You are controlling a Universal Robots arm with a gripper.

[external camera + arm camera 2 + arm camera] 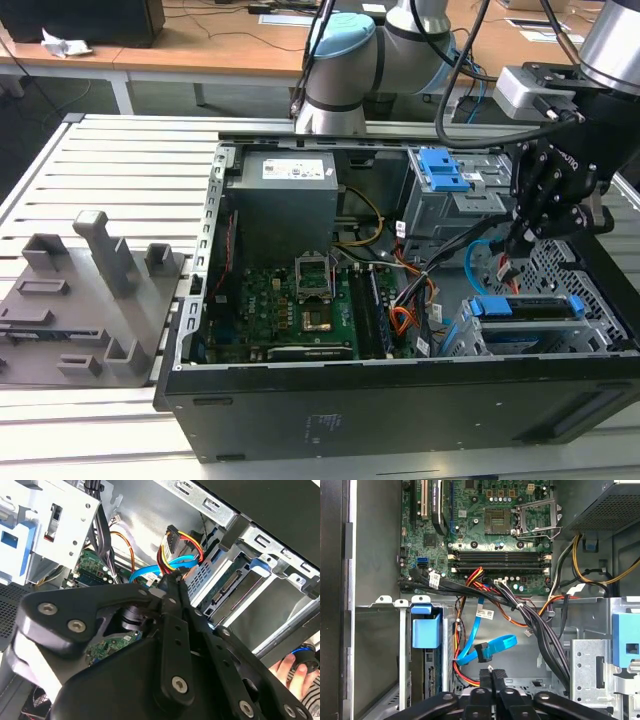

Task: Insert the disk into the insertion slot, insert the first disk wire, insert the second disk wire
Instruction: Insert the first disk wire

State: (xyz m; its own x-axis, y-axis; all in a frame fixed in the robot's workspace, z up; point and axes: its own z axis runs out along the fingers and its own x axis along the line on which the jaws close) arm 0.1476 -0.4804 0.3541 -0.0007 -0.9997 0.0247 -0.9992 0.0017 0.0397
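The disk (525, 308) stands on its edge in the insertion slot (463, 338), at about 4 o'clock in the open computer case (400, 400) in the exterior view. It is a hard, flat metal box with a bright blue plastic frame. I think it is a bit heavy and does not bend. It should not be bumped. The blue frame looks like the best place to hold it, not the end with the tiny pins.

The end effector (492, 674) hangs just above the disk, at about 3 o'clock in the case. Its two black fingers are pressed together. I cannot tell if something thin is pinched between them.

Just beside the fingertips is the second disk wire (496, 644). It is thin, shiny and light blue, and it curls in a loop with a small dark plug on the end. I think it is very light and floppy, and the smooth skin may slip. The hard plug is the safer part to grip, because the cable would bend away.

The first disk wire (182, 542) is a soft bunch of red and orange strands near the blue loop. It looks light and springy too, so its plug is the part to take.

The slot is thin grey metal full of little holes. The case sits on a ribbed tabletop (130, 170).
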